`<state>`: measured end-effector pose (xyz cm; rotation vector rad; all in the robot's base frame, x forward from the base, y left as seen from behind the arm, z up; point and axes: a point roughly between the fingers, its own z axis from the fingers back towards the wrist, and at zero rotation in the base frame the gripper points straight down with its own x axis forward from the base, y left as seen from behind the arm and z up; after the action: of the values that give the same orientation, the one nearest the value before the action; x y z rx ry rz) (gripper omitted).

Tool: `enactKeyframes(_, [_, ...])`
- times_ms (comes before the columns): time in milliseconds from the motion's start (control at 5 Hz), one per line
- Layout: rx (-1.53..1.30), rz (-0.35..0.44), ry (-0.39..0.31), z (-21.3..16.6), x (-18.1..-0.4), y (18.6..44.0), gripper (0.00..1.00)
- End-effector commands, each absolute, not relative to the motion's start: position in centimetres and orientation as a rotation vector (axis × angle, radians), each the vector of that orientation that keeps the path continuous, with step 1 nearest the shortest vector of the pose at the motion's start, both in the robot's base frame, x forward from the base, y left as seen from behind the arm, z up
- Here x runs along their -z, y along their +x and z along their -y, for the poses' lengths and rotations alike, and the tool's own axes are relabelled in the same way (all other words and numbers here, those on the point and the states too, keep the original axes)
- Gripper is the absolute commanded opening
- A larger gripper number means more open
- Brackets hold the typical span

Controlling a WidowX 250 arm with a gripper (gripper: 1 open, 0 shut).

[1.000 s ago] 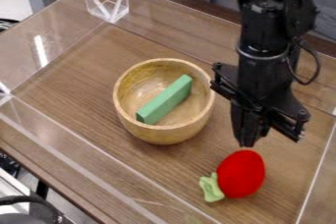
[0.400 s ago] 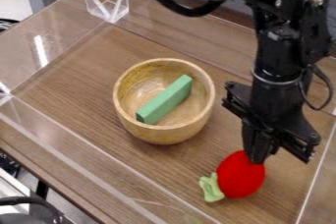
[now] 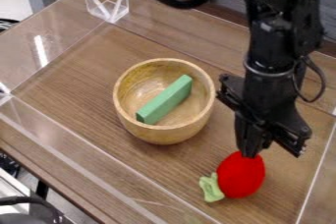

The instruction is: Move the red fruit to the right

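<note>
The gripper points straight down with its jaws pressed together, their tips touching the top of the red fruit. The jaws look clenched on themselves rather than around the fruit: the fruit's round body shows whole below the tips, so I judge it is not grasped, only touched or pressed from above. Whether a sliver of the fruit's top is pinched between the tips is too small to tell.

The fruit lies on the wooden table, near the front edge and toward the right side of the view, with its light green leafy end pointing toward the lower left. It sits just beside the wooden bowl, apart from it, and the bowl holds 1 green block leaning against its inner wall. A clear plastic wall fences the workspace.

As for progress, the approach looks done: the arm is at the fruit and in contact. The move itself appears to remain. The fruit is close to the bowl, and open table lies between it and the right edge. With shut jaws, a sideways push seems the likelier method; otherwise the jaws must open and close around the fruit first.
</note>
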<state>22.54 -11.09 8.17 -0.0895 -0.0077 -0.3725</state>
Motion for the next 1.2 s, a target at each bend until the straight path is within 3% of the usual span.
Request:
enactKeyframes(0, [0.435, 0.054, -0.093, 11.4, -9.5, 22.5, 0.0])
enactKeyframes(400, [0.377, 0.069, -0.076, 10.8, -10.5, 23.5, 0.0])
enactKeyframes(600, [0.329, 0.059, -0.075, 10.5, -9.3, 23.5, 1.0])
enactKeyframes(800, [0.283, 0.046, -0.075, 10.2, -8.1, 23.5, 1.0])
enactKeyframes(1000, [0.237, 0.051, -0.071, 10.1, -8.1, 23.1, 0.0])
